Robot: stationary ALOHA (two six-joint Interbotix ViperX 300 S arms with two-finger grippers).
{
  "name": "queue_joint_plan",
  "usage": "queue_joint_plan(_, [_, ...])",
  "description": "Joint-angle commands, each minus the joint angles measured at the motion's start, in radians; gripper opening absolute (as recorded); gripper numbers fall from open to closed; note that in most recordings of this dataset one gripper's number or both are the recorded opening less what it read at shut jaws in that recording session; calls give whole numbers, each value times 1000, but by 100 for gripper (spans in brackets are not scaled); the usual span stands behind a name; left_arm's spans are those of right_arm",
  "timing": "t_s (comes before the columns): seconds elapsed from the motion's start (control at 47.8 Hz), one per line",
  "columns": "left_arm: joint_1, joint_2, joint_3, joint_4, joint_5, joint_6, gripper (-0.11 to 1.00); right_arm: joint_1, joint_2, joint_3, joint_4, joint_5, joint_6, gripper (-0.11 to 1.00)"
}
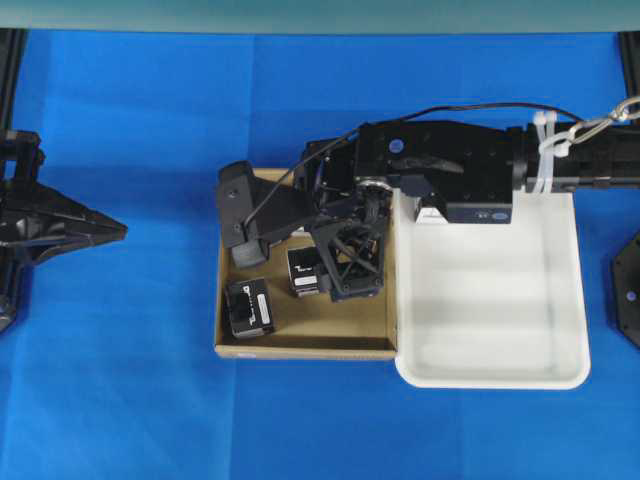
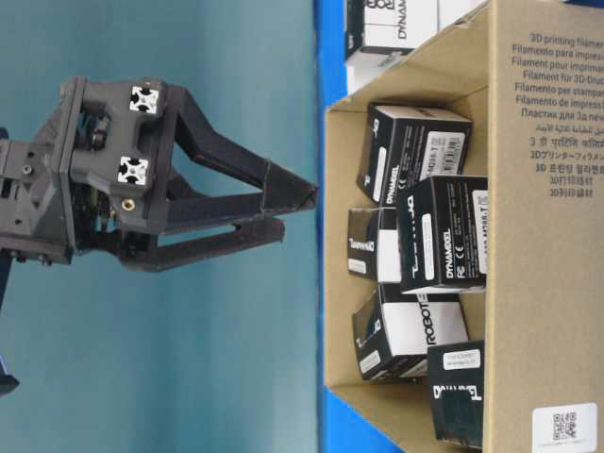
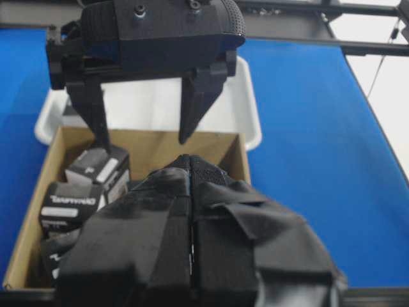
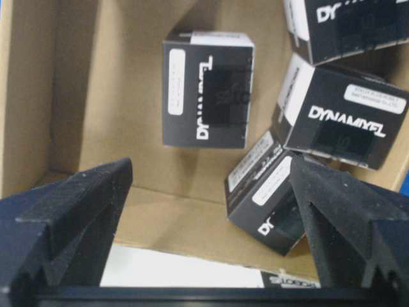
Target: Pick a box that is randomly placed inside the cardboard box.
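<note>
Fingers of the right tool (image 4: 204,211) stand wide apart above the cardboard box (image 1: 300,345), holding nothing, a black box (image 4: 208,89) just beyond them; the left tool (image 1: 110,232), pressed together, waits near the surface's left edge

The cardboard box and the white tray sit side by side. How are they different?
The cardboard box is brown; the white tray is white plastic. The cardboard box holds small black boxes; the white tray holds fewer. The cardboard box has square corners, the white tray rounded ones. Both are shallow, lying on the blue table.
</note>
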Motion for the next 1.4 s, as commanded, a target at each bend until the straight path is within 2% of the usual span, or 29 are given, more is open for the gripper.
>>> queue_joint_plan(0.0, [-2, 8, -28, 3, -5, 0, -7, 0, 5, -9, -2, -5, -2, 100])
queue_joint_plan(0.356, [-2, 3, -28, 3, -5, 0, -7, -5, -12, -23, -2, 15, 3, 100])
queue_joint_plan(0.732, [-2, 2, -28, 3, -3, 0, -7, -20, -184, -97, -2, 78, 9, 100])
queue_joint_plan(1.151, [-2, 2, -28, 3, -3, 0, -7, -18, -334, -97, 2, 72, 17, 100])
queue_joint_plan(1.381, [-3, 2, -28, 3, -2, 0, -7, -20, -364, -92, 2, 72, 15, 100])
